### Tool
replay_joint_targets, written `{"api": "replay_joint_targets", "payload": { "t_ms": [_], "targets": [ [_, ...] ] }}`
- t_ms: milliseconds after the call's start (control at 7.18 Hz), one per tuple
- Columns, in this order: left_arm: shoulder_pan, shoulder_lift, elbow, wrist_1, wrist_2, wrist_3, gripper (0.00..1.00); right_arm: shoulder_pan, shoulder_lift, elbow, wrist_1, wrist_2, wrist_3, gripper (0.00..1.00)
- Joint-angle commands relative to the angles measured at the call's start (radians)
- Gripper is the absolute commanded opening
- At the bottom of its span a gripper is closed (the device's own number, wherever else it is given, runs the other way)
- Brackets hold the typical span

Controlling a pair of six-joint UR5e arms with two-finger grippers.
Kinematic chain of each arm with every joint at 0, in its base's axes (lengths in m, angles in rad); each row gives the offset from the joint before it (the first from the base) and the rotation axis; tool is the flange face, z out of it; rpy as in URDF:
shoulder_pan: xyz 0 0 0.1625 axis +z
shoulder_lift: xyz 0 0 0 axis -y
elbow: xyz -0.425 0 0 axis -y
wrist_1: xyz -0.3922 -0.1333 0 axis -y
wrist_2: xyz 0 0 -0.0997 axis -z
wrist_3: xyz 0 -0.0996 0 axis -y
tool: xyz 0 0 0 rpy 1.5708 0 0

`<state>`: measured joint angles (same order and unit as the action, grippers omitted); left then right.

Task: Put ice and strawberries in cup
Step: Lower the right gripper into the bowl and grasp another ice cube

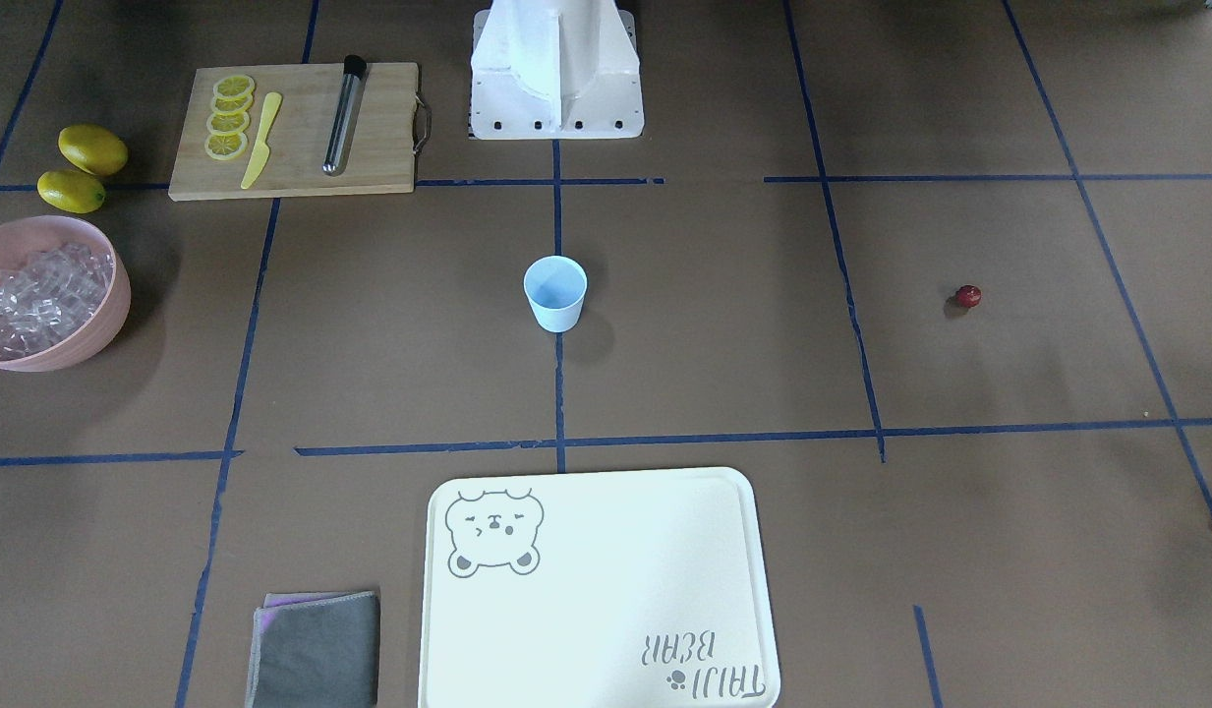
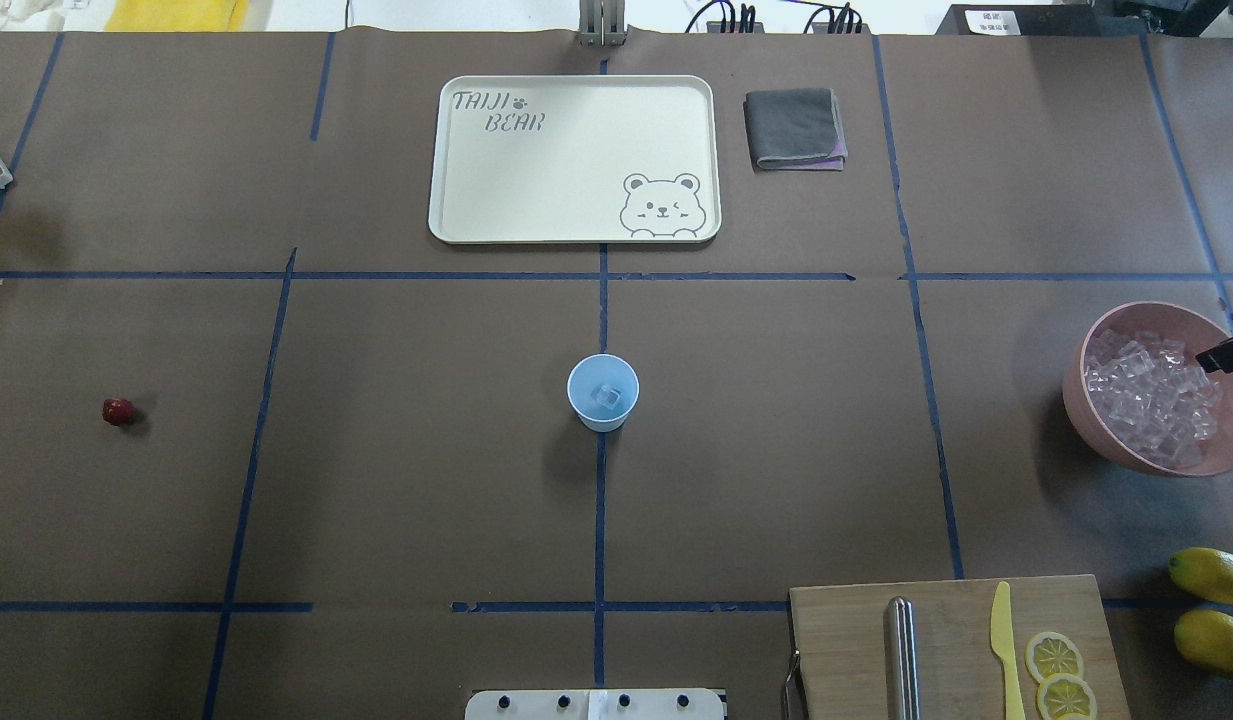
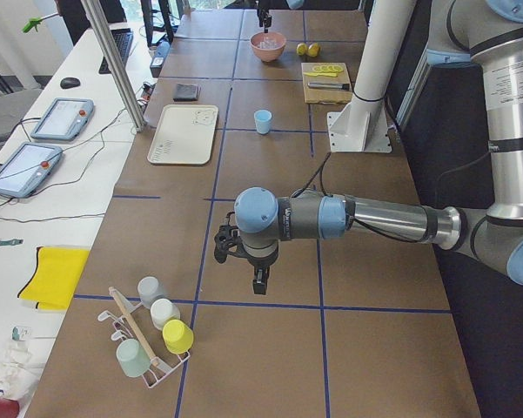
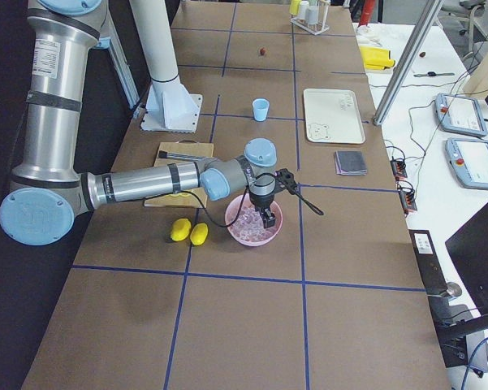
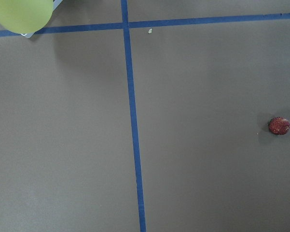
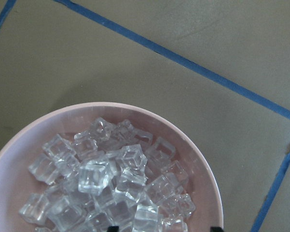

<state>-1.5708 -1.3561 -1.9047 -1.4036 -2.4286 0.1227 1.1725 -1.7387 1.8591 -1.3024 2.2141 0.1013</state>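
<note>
The left gripper [image 3: 258,286] hangs over bare table toward the left end; I cannot tell how far apart its fingers are. The strawberry [image 2: 119,411] lies near the left edge. At the table's middle the cup [image 2: 603,392] stands upright with one cube [image 2: 607,397] inside, and at the right edge the right gripper [image 4: 267,219] hovers, fingers wide, over the bowl [image 2: 1101,435] of ice [image 6: 111,183].

Overhead and front-facing cameras look from opposite sides, sharing the cup [image 2: 603,392].

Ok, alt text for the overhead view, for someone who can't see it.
A pale-blue cup holding an ice cube stands mid-table, with a strawberry far to its left and a pink bowl of ice at the right edge. Farther off lie a tray and a grey cloth; nearer, a cutting board and two lemons.
</note>
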Motion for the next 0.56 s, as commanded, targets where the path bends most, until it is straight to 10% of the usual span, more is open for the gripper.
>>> {"api": "replay_joint_targets", "payload": {
  "t_ms": [0,418],
  "targets": [
    [0.000,0.000,0.000,0.000,-0.001,0.000,1.00,-0.033,0.002,-0.024,0.002,-0.001,0.001,0.69],
    [0.000,0.000,-0.002,0.000,-0.001,0.000,1.00,-0.062,0.007,-0.031,0.002,-0.002,-0.002,0.69]
  ]
}}
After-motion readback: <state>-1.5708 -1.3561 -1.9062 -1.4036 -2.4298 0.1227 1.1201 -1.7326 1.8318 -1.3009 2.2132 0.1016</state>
